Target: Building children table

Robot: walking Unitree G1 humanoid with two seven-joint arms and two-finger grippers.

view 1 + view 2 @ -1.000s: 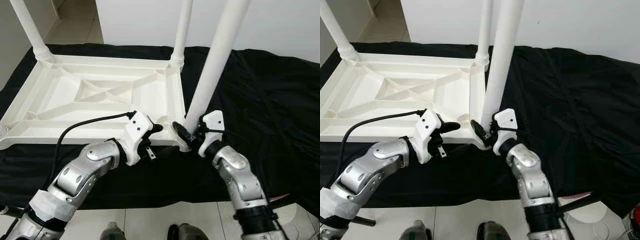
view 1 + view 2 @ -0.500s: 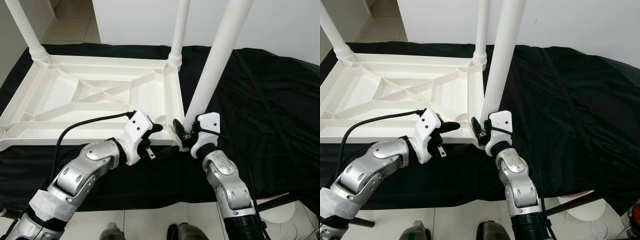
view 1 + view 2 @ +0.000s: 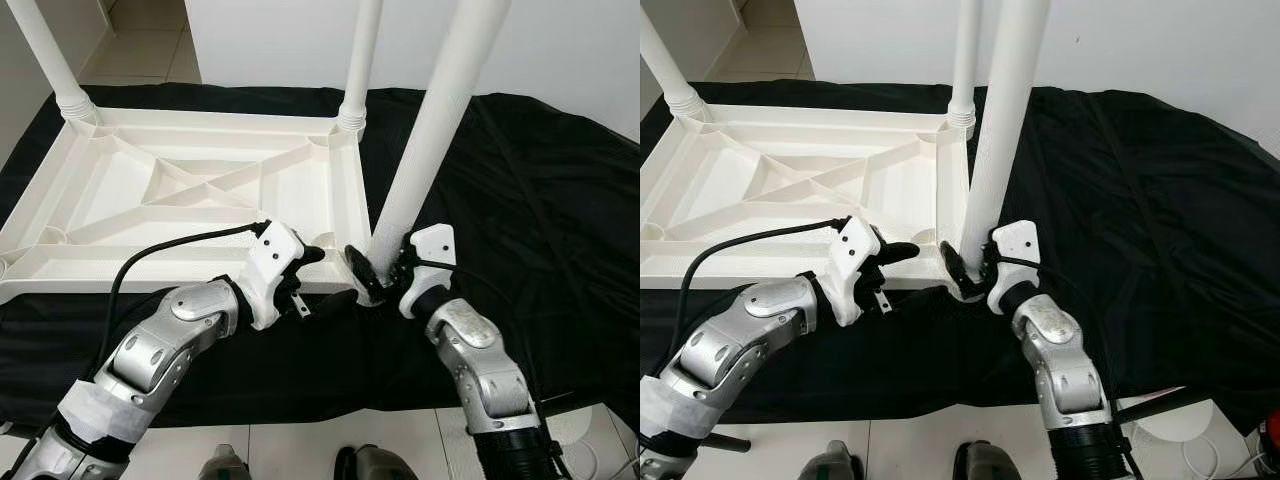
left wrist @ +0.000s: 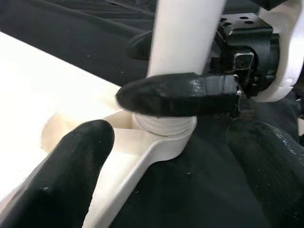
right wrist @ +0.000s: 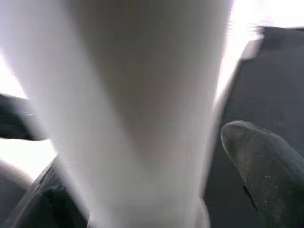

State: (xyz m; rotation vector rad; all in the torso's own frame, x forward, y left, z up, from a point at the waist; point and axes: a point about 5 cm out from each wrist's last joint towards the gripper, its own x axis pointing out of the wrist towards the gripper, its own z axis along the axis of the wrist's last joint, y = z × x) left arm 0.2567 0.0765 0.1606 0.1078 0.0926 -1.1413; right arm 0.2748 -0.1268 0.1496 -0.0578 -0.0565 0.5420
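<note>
Black cloth [image 3: 540,190] covers the work surface across the middle of the head views, with pale floor tiles along the bottom edge and a white wall at the top. On the cloth, in the left half of the frame, lies the white table top [image 3: 190,195] upside down, its ribbed underside facing up, with two legs standing at its far corners. A third table leg [image 3: 425,130] rises steeply from the near right corner, at frame centre, and leaves the top edge.

From the lower right, the right gripper [image 3: 378,270] reaches up with its arm bent, and its fingers stand open around the base of that leg. The right wrist view shows what the head views cannot: the white tube blurred and very close, with one black finger [image 5: 263,166] beside it.

From the lower left, the left gripper [image 3: 312,280] stretches toward the same corner, a black cable looping over its wrist. Its wrist view shows the threaded collar [image 4: 164,124] of the leg seated in the corner socket, and the fingers spread apart, one to the left of the corner and one to the right, grasping nothing.
</note>
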